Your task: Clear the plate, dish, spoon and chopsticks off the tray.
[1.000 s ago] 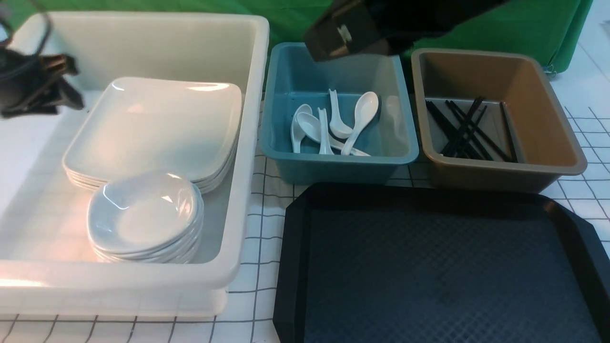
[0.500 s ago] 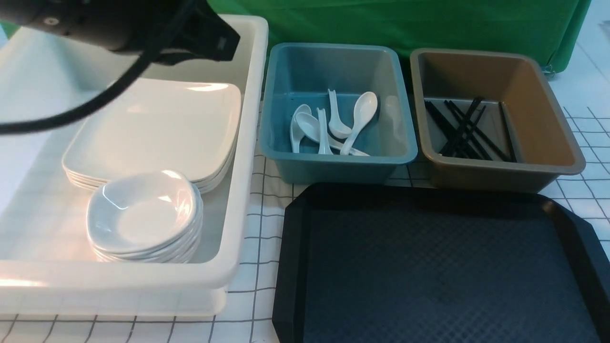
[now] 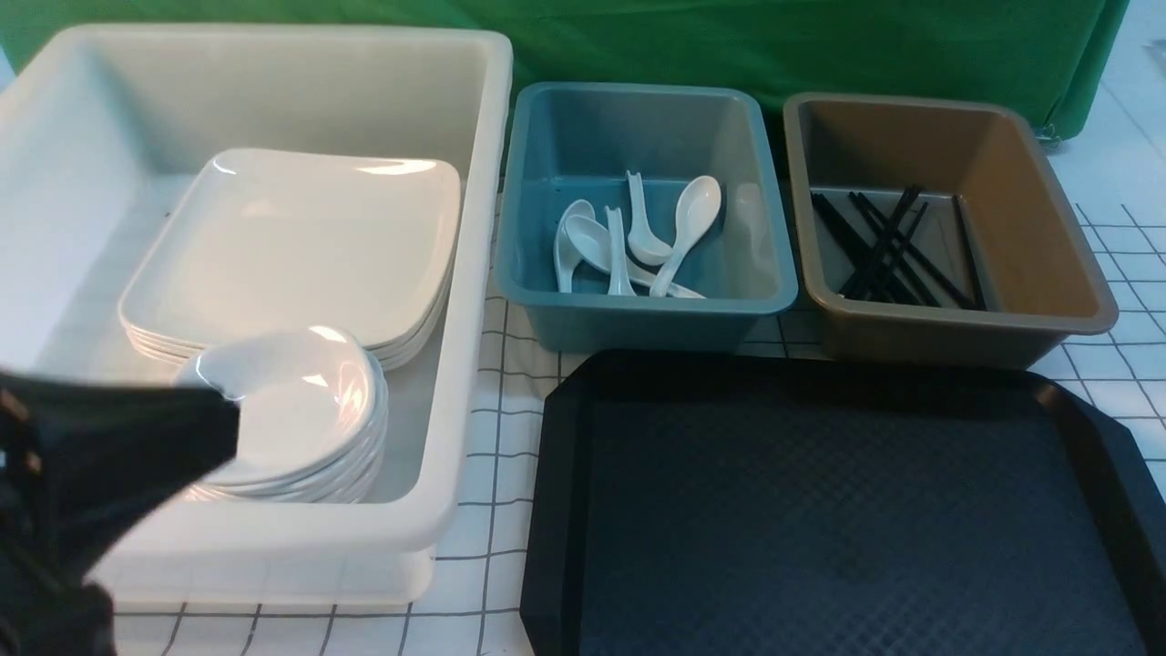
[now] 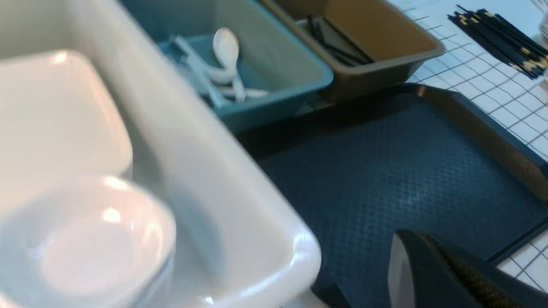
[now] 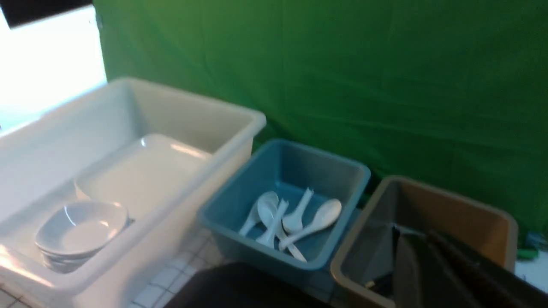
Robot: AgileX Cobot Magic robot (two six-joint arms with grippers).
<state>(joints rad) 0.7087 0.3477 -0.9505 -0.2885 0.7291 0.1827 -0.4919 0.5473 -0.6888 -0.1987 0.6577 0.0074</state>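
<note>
**Tray cleared, left arm still in the work area**

Green backdrop, white gridded tabletop (image 3: 496,456). Your tray (image 3: 847,510) shows a bare floor; nothing left on what's visible. Plate (image 3: 291,246) tops the stack in the white tub (image 3: 474,273), small dishes (image 3: 291,410) stacked in front of it. Spoons (image 3: 638,241) sit in the blue tub (image 3: 638,310), chopsticks (image 3: 888,246) in the brown tub (image 3: 1048,273).

Left gripper (image 4: 432,273) is pinched closed, holding nothing, high beside the white tub's near side, tray just ahead of it. Right gripper (image 5: 428,265) is also closed and empty, held high, back from the tubs, with the spoons off to one side.

Judgement: you're at the finish, sorting looks done. Next move needs only parking both arms clear; avoid clipping the tub rims. Spare chopsticks bundle (image 4: 501,38) lies off the tray, well away.
</note>
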